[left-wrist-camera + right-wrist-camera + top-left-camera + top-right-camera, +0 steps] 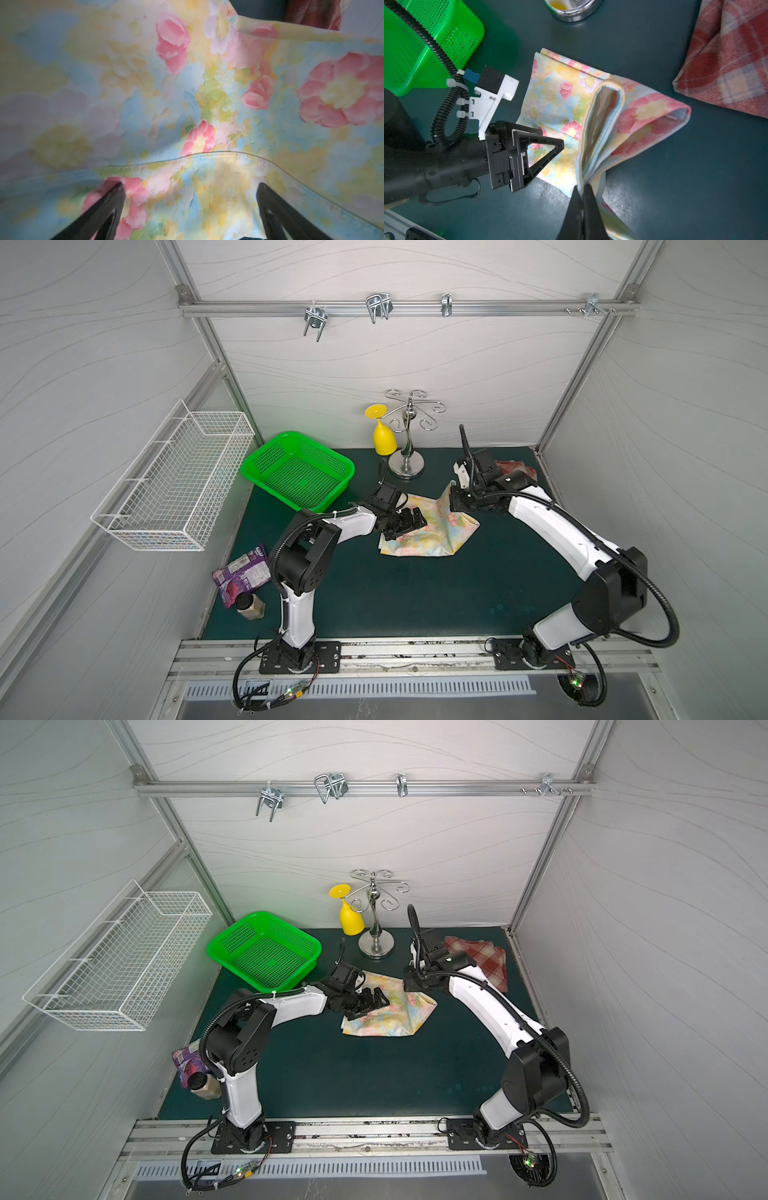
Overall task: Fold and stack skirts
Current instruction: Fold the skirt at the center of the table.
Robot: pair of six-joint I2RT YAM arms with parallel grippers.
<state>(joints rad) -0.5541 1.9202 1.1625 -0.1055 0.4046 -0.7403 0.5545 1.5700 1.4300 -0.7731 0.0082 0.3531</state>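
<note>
While two skirts lie on mat, two grippers meet at one: left gripper (409, 524) spread wide over floral skirt (432, 531), just right of green basket (299, 477); right gripper (583, 188) pinching its lifted edge; plaid skirt (482, 959) farther back, well right of basket.

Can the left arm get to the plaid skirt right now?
Probably not: the plaid skirt lies in the far corner behind the right arm, and the right pincer holds the floral skirt lifted across the way.

White-shelled arms (540, 522) with black joints and corrugated cables (435, 48).
</note>
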